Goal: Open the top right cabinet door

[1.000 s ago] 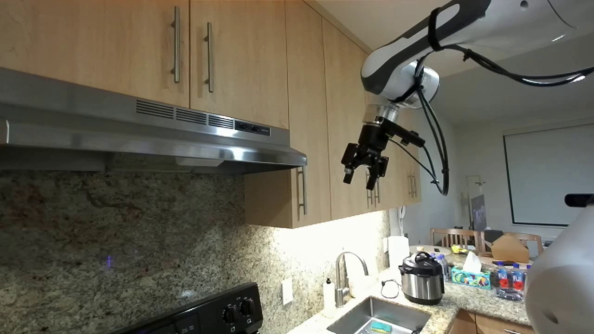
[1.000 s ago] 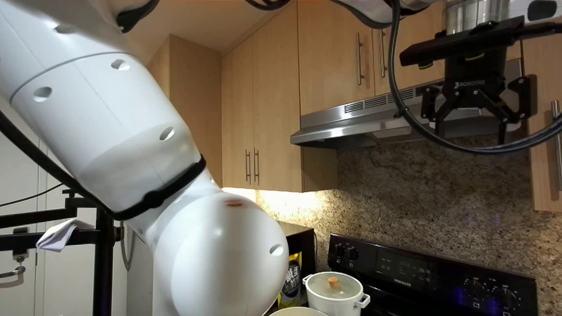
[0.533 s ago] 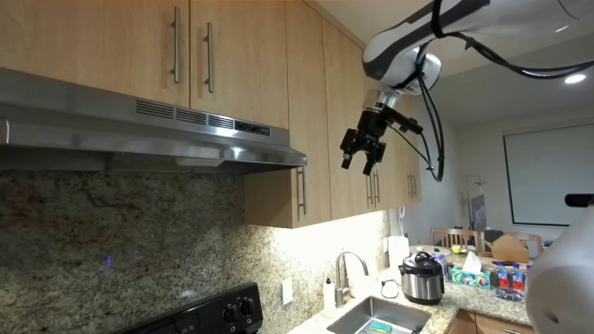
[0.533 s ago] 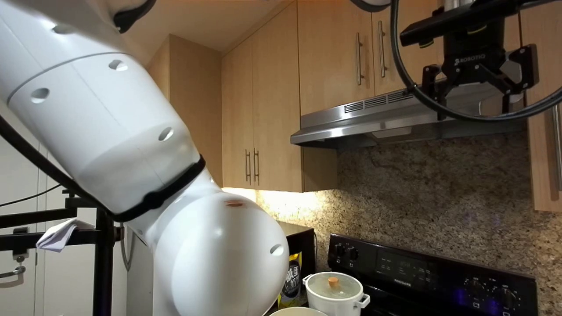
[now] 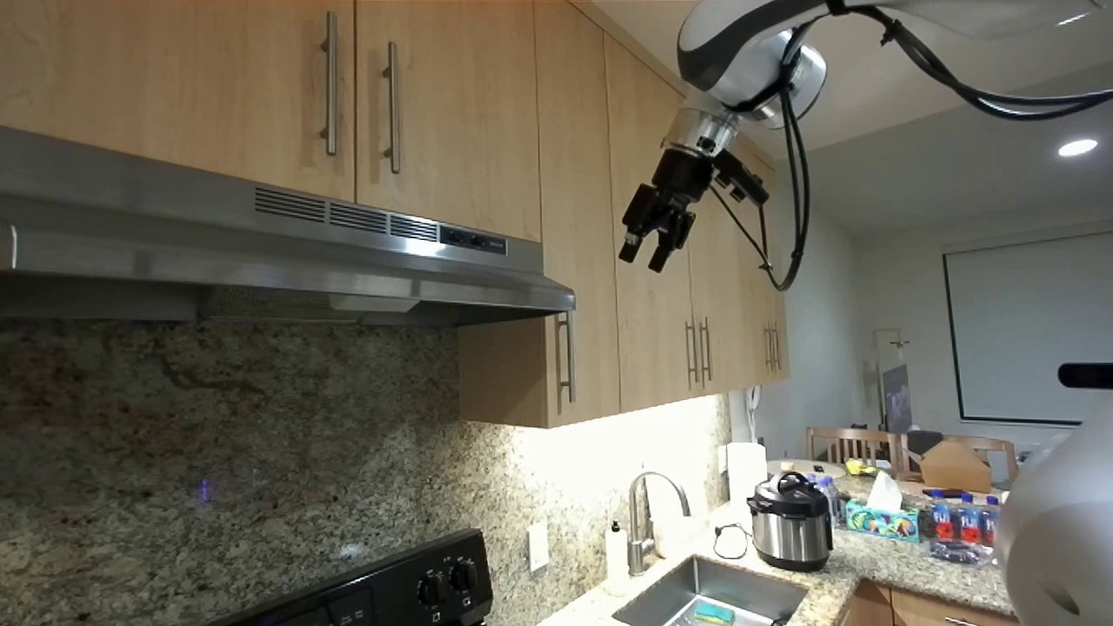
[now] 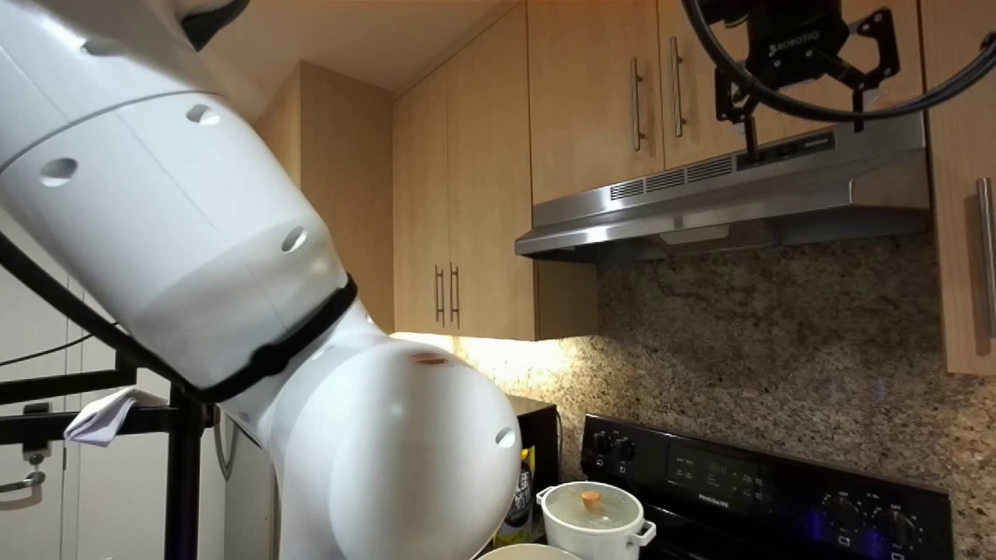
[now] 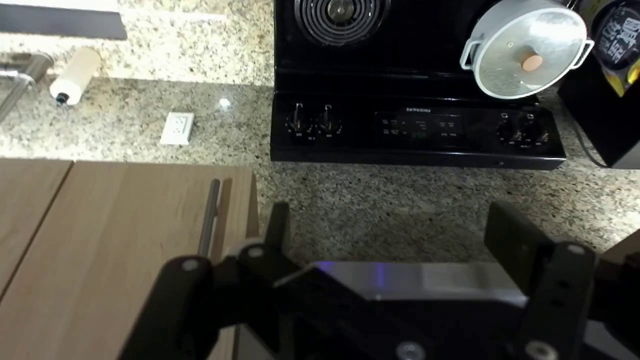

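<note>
Overhead, beyond the left edge of the speckled granite table (image 5: 896, 565), the flat light-wood top-right door (image 5: 461, 122) stood closed. The black two-finger gripper (image 5: 643, 256) hung empty, jaws apart, presumably to admit the door's brushed-metal bar handle (image 5: 393, 107).

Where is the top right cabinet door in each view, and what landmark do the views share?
In an exterior view, the top right cabinet door: top, left of center.
In an exterior view, the door: top right, partly behind the gripper.
In the wrist view: not visible.
Shared by all three: the black Frigidaire stove control panel.
</note>
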